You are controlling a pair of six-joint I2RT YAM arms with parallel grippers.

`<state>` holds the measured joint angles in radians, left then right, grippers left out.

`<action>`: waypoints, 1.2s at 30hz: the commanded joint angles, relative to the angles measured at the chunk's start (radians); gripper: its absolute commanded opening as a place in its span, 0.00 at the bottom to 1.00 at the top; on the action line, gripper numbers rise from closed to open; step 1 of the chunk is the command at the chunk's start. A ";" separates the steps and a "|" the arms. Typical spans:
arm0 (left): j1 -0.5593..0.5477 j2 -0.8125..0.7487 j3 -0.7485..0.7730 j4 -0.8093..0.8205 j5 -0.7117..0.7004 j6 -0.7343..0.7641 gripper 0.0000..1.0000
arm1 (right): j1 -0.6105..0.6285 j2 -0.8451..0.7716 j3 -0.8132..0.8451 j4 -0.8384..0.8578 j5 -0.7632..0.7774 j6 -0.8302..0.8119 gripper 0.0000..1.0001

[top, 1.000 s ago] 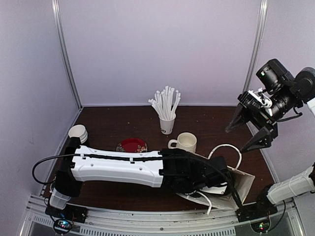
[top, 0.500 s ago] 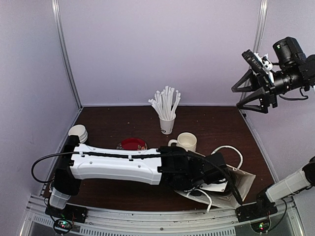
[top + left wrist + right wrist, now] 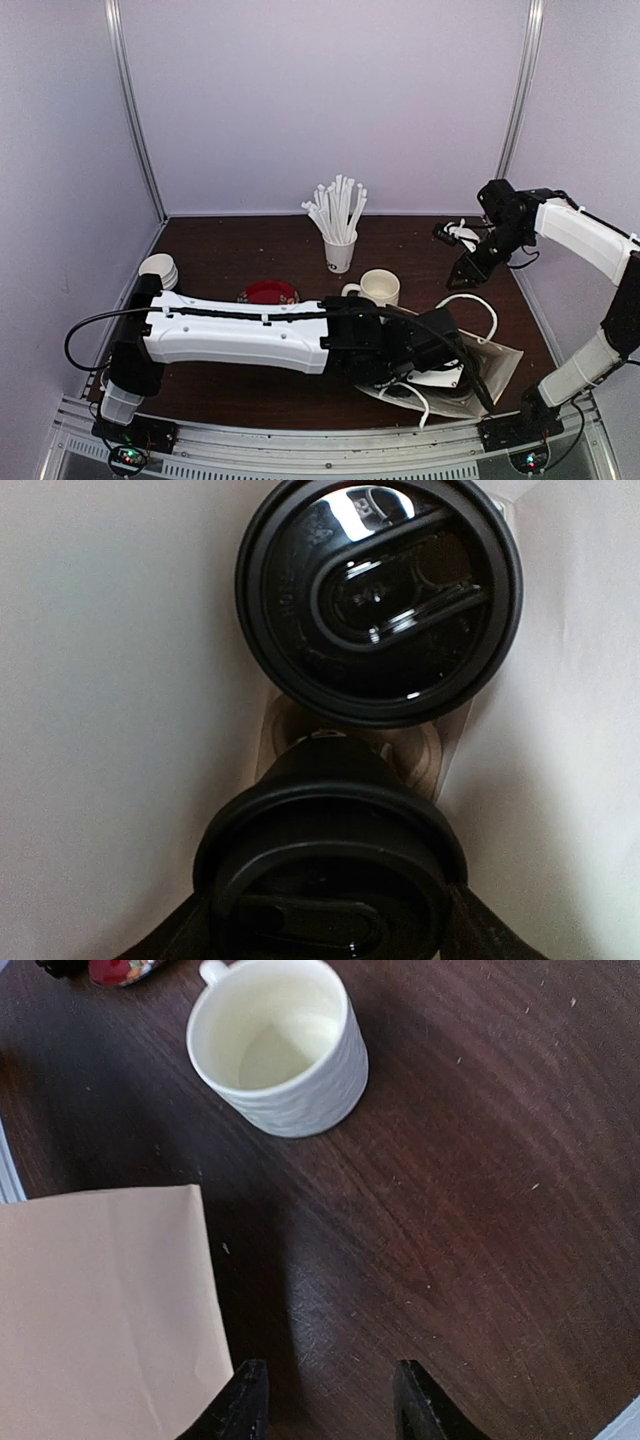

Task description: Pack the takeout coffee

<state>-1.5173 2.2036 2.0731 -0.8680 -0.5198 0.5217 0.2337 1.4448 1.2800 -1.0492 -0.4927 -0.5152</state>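
Note:
Inside the white paper bag (image 3: 497, 372), lying open at the front right, my left gripper (image 3: 440, 362) is shut on a takeout coffee cup; only its black lid (image 3: 330, 875) shows, with my fingers (image 3: 495, 935) on both sides of it. A second black-lidded coffee cup (image 3: 378, 595) stands just beyond it, against the bag's wall (image 3: 110, 680). My right gripper (image 3: 468, 270) hangs open and empty over the table behind the bag. In its wrist view the gripper (image 3: 330, 1405) is over bare wood, next to the bag's corner (image 3: 100, 1310).
A cream ribbed mug (image 3: 378, 288) stands left of the right gripper and also shows in the right wrist view (image 3: 275, 1045). A white cup of straws (image 3: 340, 245) is at the back middle. A red dish (image 3: 267, 294) and a white stack (image 3: 158, 270) are at the left. The bag's back handle loops upward; the front one hangs down.
My right arm swung down from high at the back right to over the table behind the bag. My left arm has barely moved inside the bag.

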 commanded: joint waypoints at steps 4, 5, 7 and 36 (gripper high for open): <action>0.008 -0.033 -0.009 0.023 0.023 -0.021 0.54 | 0.016 0.150 -0.069 0.097 0.041 -0.055 0.45; 0.007 -0.031 -0.010 0.023 0.022 -0.021 0.54 | 0.023 0.176 -0.069 0.093 0.036 -0.061 0.44; 0.008 -0.031 -0.012 0.020 0.017 -0.021 0.53 | 0.040 0.217 -0.073 0.088 0.020 -0.075 0.44; 0.010 -0.010 0.013 -0.117 0.148 -0.091 0.52 | 0.223 0.419 0.010 -0.061 -0.192 -0.115 0.45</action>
<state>-1.5196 2.1815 2.0514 -0.9096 -0.4801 0.4820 0.4366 1.8496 1.2568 -1.0576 -0.6792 -0.6407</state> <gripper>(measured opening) 0.706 0.425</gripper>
